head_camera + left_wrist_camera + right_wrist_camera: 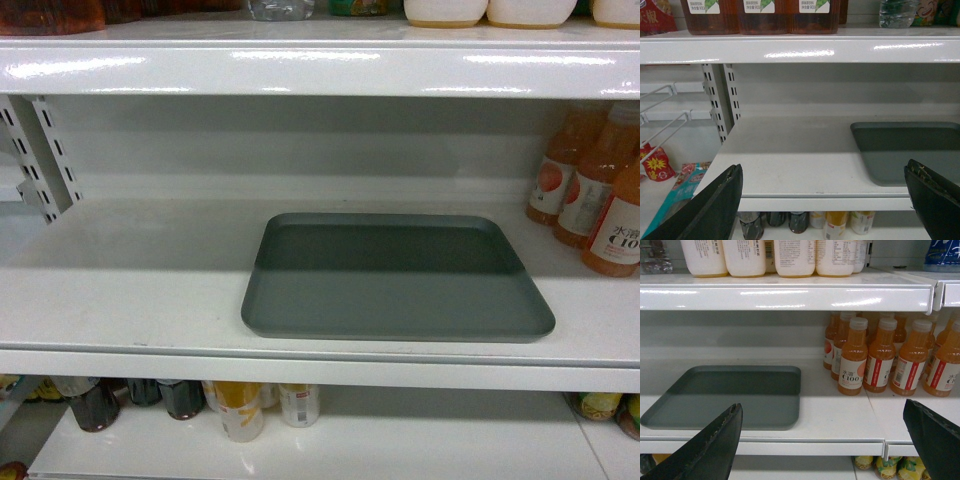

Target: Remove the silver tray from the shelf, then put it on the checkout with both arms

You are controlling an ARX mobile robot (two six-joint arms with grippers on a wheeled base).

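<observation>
Grey-green silver tray [397,280] lies flat on the shelf [130,275], centre-right of the head frame, front edge near the lip, so judged reachable from both sides. Left gripper [825,200] and right gripper [822,440] both have fingers apart, holding nothing, short of the shelf; orange juice bottles [590,190] crowd the right edge

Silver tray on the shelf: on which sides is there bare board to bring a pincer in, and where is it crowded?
Left of the silver tray, the shelf is bare up to the perforated uprights. A narrow bare strip runs before its front rim. On the right, orange juice bottles crowd the board, with a smaller gap beside the tray.
</observation>
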